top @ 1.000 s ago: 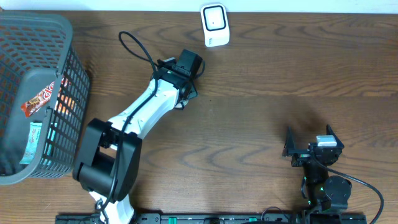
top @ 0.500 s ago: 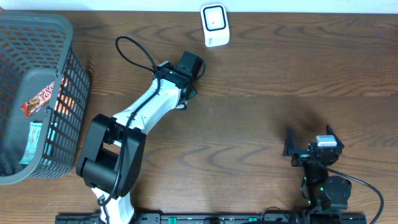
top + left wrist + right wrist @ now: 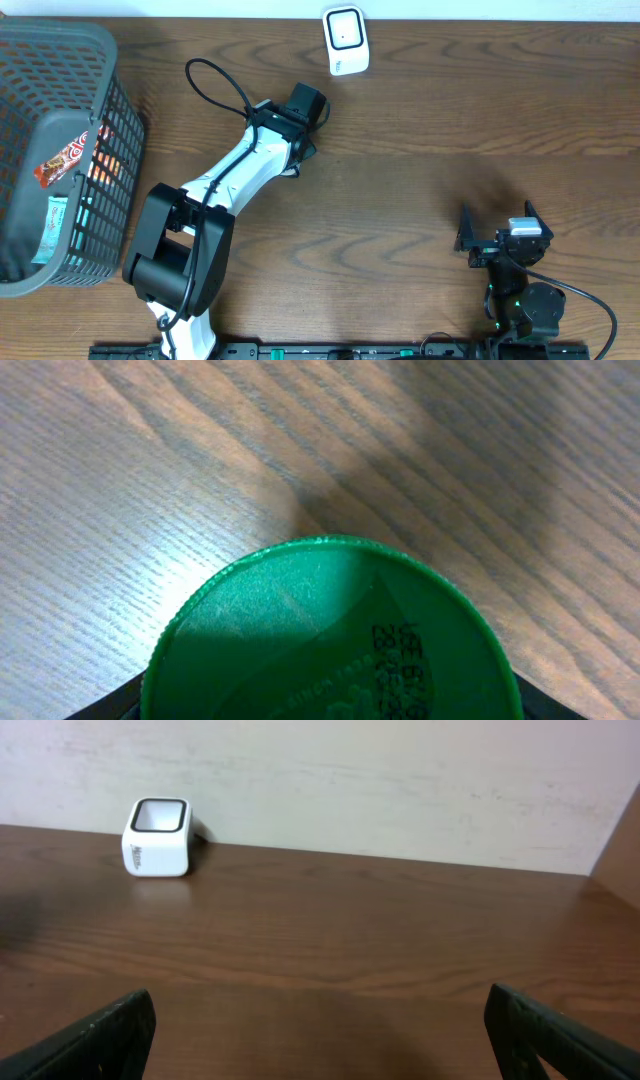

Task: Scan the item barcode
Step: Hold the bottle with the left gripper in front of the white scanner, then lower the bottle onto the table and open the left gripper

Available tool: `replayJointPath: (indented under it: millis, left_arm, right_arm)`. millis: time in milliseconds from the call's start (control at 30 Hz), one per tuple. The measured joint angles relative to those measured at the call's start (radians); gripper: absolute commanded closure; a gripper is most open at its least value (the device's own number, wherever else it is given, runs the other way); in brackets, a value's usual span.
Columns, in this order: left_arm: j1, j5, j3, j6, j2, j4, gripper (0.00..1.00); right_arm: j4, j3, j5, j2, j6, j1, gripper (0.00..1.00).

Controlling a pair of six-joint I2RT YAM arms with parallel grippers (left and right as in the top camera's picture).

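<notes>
The item, a container with a round green lid (image 3: 330, 640) that has dark print on it, fills the bottom of the left wrist view. My left gripper (image 3: 330, 705) is shut on it, with dark jaw parts showing at both sides of the lid. From overhead the left gripper (image 3: 303, 108) hides the item, and it sits just below and left of the white scanner (image 3: 345, 40). No barcode is visible. My right gripper (image 3: 497, 226) rests near the front right, open and empty. It faces the scanner (image 3: 157, 838) from far off.
A grey mesh basket (image 3: 60, 50) holding several packets stands at the left edge of the table. A black cable (image 3: 215, 75) loops off the left arm. A pale wall (image 3: 400, 780) runs along the back edge of the wooden table (image 3: 480, 110).
The left arm shifted slightly down and towards the scanner with the item, then held still. The right arm has not moved.
</notes>
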Motion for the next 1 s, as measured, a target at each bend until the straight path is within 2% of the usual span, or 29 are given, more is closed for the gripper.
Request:
replayJointPath:
  millis: [433, 467, 533, 567, 833, 1000]
  left_arm:
    - [0.0, -0.029, 0.0, -0.017, 0.002, -0.026, 0.32]
    - [0.0, -0.03, 0.0, -0.017, 0.003, -0.026, 0.24]
    - [0.0, -0.031, 0.0, -0.011, 0.003, -0.027, 0.17]
    - [0.0, -0.031, 0.0, -0.008, 0.004, -0.028, 0.01]
    - [0.0, -0.033, 0.0, 0.035, -0.004, -0.062, 0.02]
    - [0.0, -0.033, 0.0, 0.063, -0.108, -0.068, 0.02]
  right_arm:
    - [0.0, 0.0, 0.0, 0.0, 0.0, 0.0, 0.01]
    - [0.0, 0.0, 0.0, 0.0, 0.0, 0.0, 0.01]
    - [0.0, 0.0, 0.0, 0.0, 0.0, 0.0, 0.01]
    - [0.0, 0.0, 0.0, 0.0, 0.0, 0.0, 0.01]
    - [0.0, 0.0, 0.0, 0.0, 0.0, 0.0, 0.01]
    - [0.0, 0.0, 0.0, 0.0, 0.0, 0.0, 0.01]
